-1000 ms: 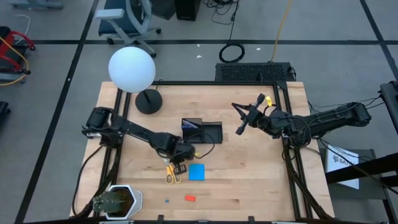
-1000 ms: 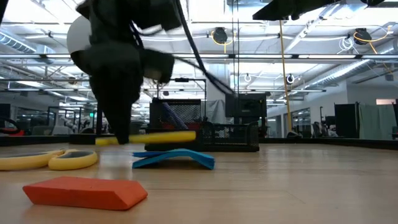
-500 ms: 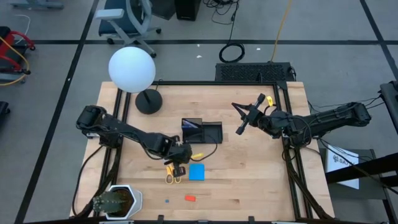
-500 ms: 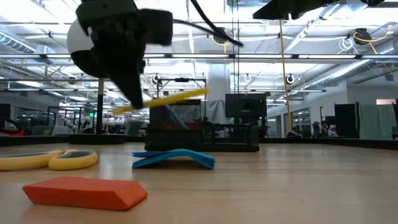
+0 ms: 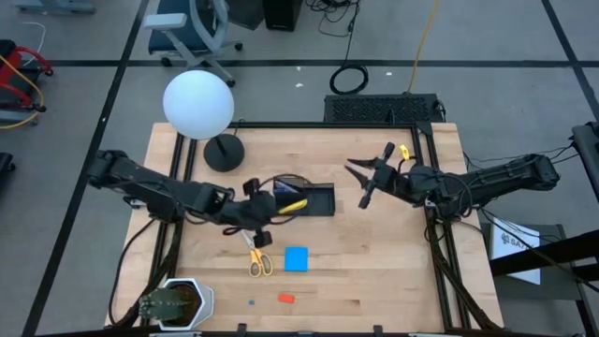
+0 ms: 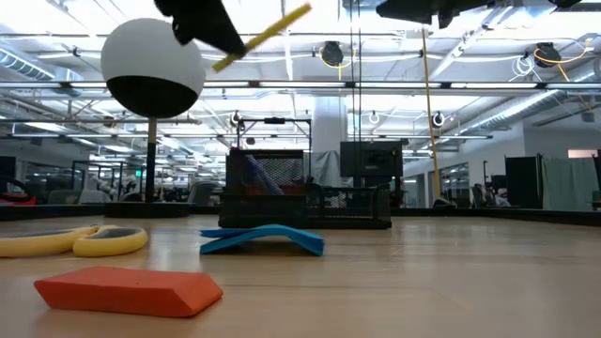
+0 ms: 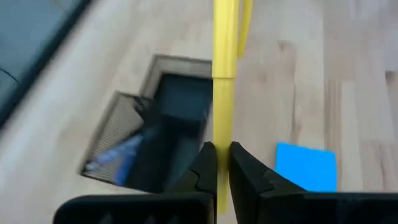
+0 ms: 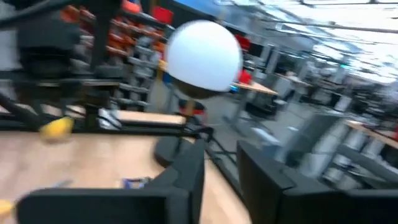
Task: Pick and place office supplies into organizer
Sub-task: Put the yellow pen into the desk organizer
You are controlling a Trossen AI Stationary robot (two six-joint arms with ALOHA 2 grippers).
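My left gripper (image 5: 271, 208) hangs over the table's middle, just left of the black organizer (image 5: 309, 198), shut on a yellow marker (image 5: 293, 205). The marker also shows high in the low view (image 6: 268, 33). The organizer holds a blue-purple pen (image 7: 118, 155). Yellow-handled scissors (image 5: 259, 258), a blue note pad (image 5: 296, 258) and a red eraser (image 5: 286, 298) lie flat on the wood nearer the front. My right gripper (image 5: 360, 183) hovers open to the right of the organizer, with nothing between its fingers (image 8: 186, 171). My left gripper pinches the marker near its lower end (image 7: 222, 158) between its two fingers (image 7: 205, 168). The fingers come from the table's left, slanting down, and the marker runs on forward past them rather than across. The marker is lifted clear, tilted, its free end (image 6: 302, 11) higher and over the organizer.
A lamp with a white globe (image 5: 198, 105) on a round black base (image 5: 223, 153) stands at the far left. A white-rimmed pot (image 5: 178, 304) sits at the near left corner. Bare wood (image 5: 374, 262) lies to the near right.
My left gripper has risen from beside the scissors and gone toward the far edge and the organizer, tipping up, still shut. The marker has come up off the table with it, from level to tilted with its free end raised.
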